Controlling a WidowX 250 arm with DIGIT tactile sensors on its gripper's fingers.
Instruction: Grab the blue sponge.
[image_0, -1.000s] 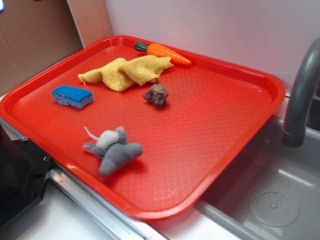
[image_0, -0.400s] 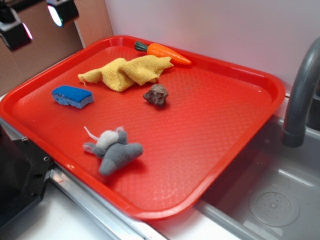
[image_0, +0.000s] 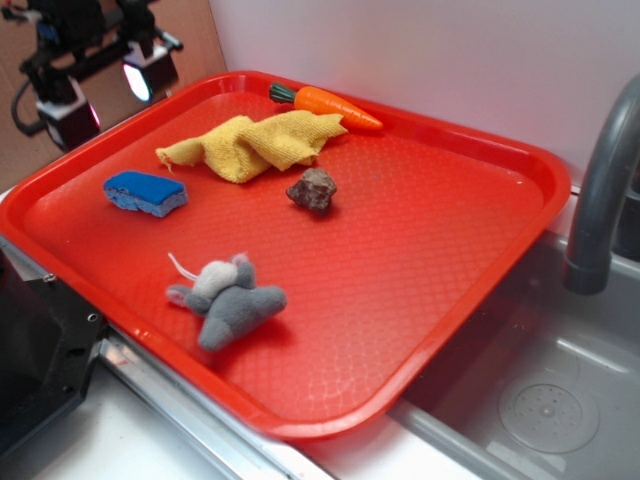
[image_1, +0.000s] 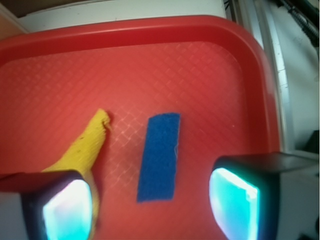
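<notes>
Down comes the gripper (image_0: 97, 93) into the top-left corner of the exterior view, lower than a moment ago, fingers (image_1: 235, 201) spread wide and empty. Below it the blue sponge (image_0: 145, 192) lies flat on the red tray (image_0: 420, 250) near the left rim, just clear of the yellow cloth (image_0: 255, 142). From the wrist view the sponge (image_1: 160, 156) sits between the two pads, long axis running away from the camera — across the closing line, so I'd judge a straight descent lines up.
</notes>
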